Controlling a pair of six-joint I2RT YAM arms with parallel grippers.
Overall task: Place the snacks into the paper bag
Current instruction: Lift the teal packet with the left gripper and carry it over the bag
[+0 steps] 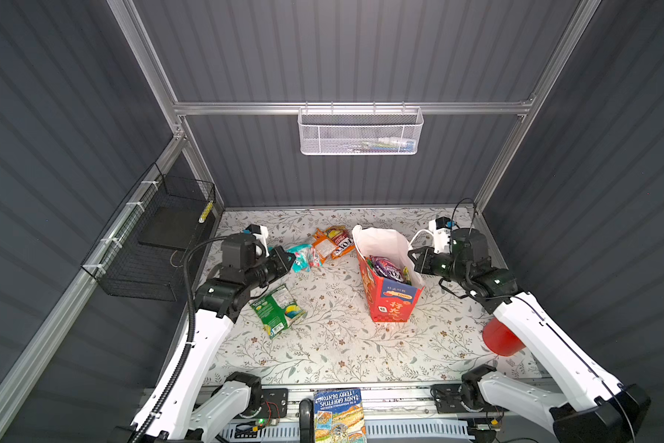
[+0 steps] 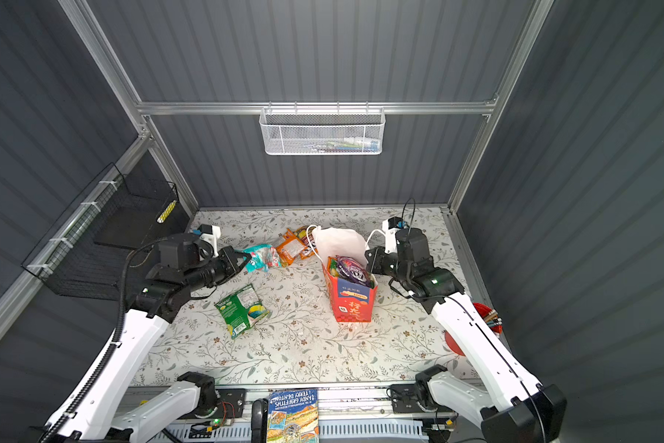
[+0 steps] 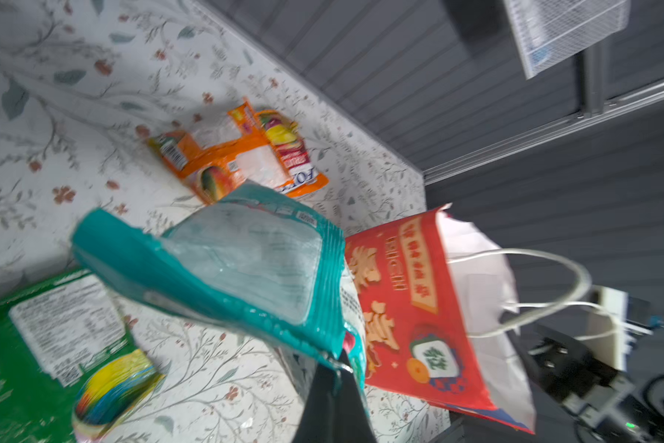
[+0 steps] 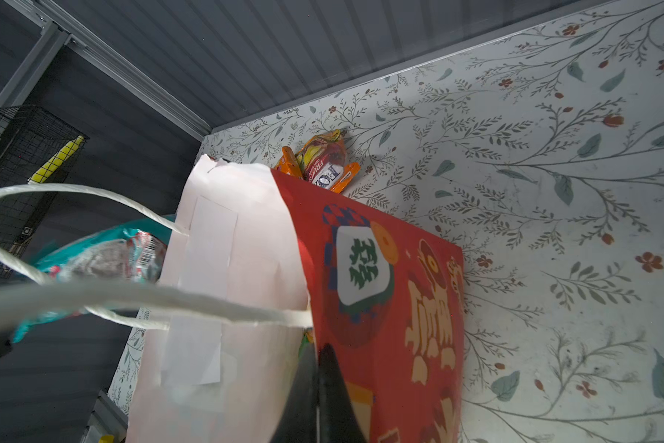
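Observation:
My left gripper (image 1: 290, 261) (image 3: 341, 364) is shut on the edge of a teal snack packet (image 1: 303, 257) (image 3: 226, 268), which sticks out of the jaws left of the paper bag. The red paper bag (image 1: 393, 303) (image 2: 351, 305) stands upright with a purple packet (image 1: 386, 266) and others inside. My right gripper (image 1: 411, 255) (image 4: 317, 354) is shut on the bag's right rim. Two orange packets (image 1: 330, 241) (image 4: 322, 161) lie behind the bag's left side. A green packet (image 1: 278, 310) (image 3: 16, 345) lies flat at the front left.
A red cup (image 1: 501, 339) stands at the right edge under my right arm. A blue book (image 1: 338, 414) lies at the front rail. A black wire basket (image 1: 157, 237) hangs on the left wall. A white mesh basket (image 1: 361, 130) hangs on the back wall.

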